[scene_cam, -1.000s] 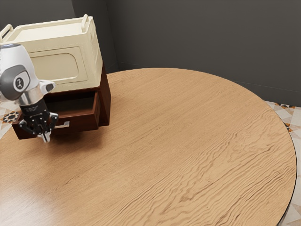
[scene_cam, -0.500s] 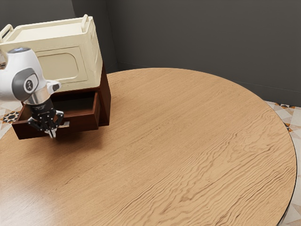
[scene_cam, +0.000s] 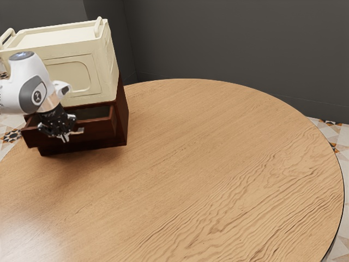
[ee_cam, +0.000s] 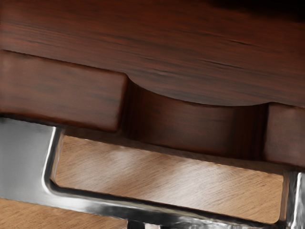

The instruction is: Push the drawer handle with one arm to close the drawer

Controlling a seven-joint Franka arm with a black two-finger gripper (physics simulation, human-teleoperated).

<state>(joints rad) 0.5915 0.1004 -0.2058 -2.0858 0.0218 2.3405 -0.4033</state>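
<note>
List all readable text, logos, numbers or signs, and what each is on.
No words or numbers can be read.
Arm's grey joint cap: small emblem, too small to read.
Gripper, black housing: pale marks, too small to read.
Cream crate, drawer front, metal handle: no text seen.

The drawer (scene_cam: 98, 130) looks like dark reddish wood, smooth with a soft sheen; its handle (ee_cam: 90, 205) is glossy metal. The worktop (scene_cam: 218, 164) has pale, streaky wood grain.
</note>
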